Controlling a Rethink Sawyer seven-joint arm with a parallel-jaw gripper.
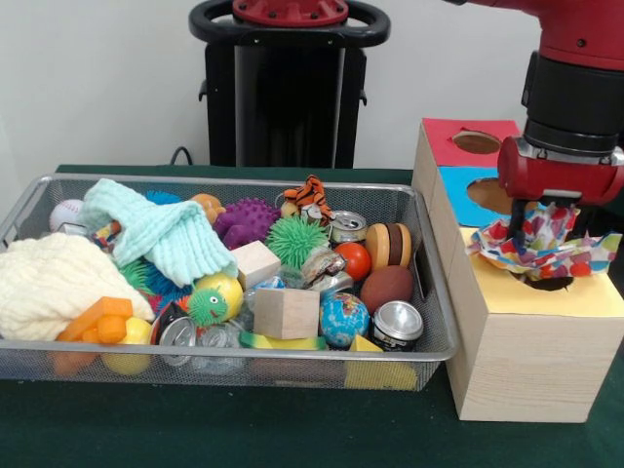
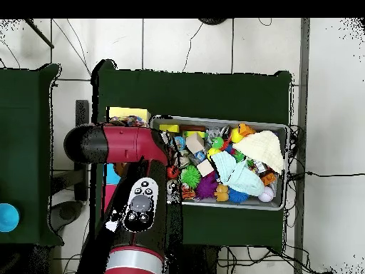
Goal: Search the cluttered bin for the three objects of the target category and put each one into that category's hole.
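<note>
Front view: gripper (image 1: pixel 546 216) holds polka-dot cloth (image 1: pixel 542 246) over the yellow hole (image 1: pixel 549 284), beside the cluttered bin (image 1: pixel 429 343).

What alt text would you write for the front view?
The end effector hangs over the yellow hole, where a polka-dot cloth is bunched. Left of the wooden box, a wire bin holds toys, cans and knitted cloths.
</note>
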